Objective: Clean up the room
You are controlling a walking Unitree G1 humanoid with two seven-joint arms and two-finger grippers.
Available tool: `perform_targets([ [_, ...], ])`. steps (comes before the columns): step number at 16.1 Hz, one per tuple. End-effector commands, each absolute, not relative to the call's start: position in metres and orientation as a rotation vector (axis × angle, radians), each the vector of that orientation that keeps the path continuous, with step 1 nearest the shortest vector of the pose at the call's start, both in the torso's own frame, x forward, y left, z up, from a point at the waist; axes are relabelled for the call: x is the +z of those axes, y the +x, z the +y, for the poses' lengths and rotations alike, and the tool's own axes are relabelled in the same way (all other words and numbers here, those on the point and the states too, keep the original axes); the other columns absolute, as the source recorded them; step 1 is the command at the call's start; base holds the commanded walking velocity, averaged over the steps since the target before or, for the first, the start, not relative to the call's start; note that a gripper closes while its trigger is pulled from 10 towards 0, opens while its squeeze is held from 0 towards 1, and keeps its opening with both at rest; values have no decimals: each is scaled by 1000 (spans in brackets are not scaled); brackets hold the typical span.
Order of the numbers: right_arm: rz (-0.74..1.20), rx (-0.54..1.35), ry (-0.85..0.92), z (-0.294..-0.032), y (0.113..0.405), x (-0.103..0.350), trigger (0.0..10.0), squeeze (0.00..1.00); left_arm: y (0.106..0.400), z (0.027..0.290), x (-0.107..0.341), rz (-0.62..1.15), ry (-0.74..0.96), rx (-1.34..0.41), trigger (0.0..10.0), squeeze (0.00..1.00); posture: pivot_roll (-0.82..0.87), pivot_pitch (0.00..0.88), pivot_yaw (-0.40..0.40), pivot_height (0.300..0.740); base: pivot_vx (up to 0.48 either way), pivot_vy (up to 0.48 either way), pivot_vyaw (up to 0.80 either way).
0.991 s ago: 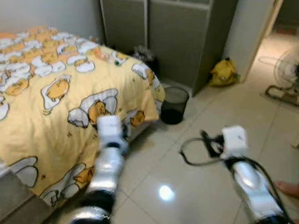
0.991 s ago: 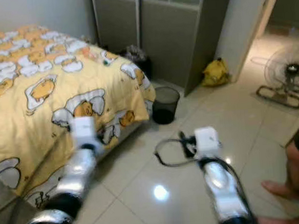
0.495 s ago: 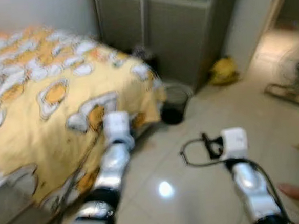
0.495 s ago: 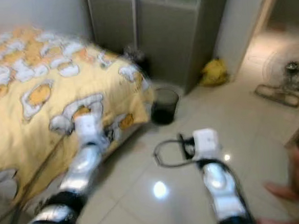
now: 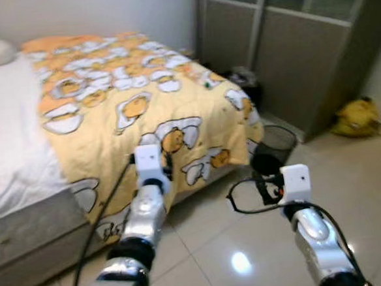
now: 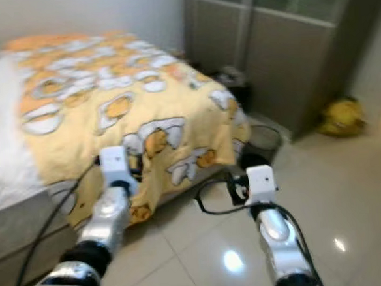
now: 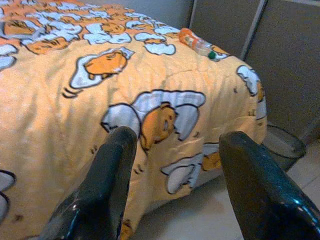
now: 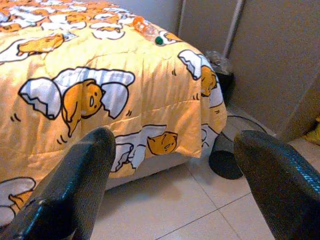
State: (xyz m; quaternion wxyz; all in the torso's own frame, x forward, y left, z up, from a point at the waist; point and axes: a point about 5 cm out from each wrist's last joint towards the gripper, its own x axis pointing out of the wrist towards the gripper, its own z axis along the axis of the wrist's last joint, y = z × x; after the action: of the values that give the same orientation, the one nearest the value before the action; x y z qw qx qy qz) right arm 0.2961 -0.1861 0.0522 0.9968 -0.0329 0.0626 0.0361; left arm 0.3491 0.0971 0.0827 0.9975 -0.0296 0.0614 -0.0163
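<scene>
From the head views, you face the bed [image 5: 21,148]; the bin [image 5: 274,149] stands on the floor at two o'clock, near the wardrobe [image 5: 302,50].

In the left wrist view, your left gripper [image 7: 175,185] is wide open and empty; a bottle [image 7: 198,45], probably plastic, lies on the blanket [image 7: 60,110].

In the right wrist view, your right gripper [image 8: 175,185] is open and empty too. If you reach too fast, the round bottle may roll off the edge.

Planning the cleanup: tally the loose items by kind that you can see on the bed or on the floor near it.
Bottle on the yellow blanket: 1
Black wastebasket on the floor: 1
Yellow bag by the wardrobe: 1
Dark bag by the bed corner: 1
Total: 4
</scene>
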Motion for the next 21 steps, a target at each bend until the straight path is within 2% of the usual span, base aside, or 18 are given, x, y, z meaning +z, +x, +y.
perform_targets([
  [1,110,71,-49,-185,302,57,10000,0,354,92,91,104,-26,-57,10000,0,128,0,-35,740,319,-356,0],
  [8,126,44,-68,-196,307,58,10000,0,355,88,92,97,-24,-73,10000,0,128,0,-30,740,328,-347,0],
  [11,131,30,-72,-200,305,56,10000,0,352,92,88,98,-14,-108,10000,0,121,0,-29,740,0,0,0],
  [14,135,29,-69,-198,303,53,10000,0,352,98,89,78,-30,-82,10000,0,117,0,-30,740,480,0,0],
  [21,137,32,-47,-192,302,51,10000,0,351,91,86,110,-74,-83,10000,0,101,0,-26,740,480,0,69],
])
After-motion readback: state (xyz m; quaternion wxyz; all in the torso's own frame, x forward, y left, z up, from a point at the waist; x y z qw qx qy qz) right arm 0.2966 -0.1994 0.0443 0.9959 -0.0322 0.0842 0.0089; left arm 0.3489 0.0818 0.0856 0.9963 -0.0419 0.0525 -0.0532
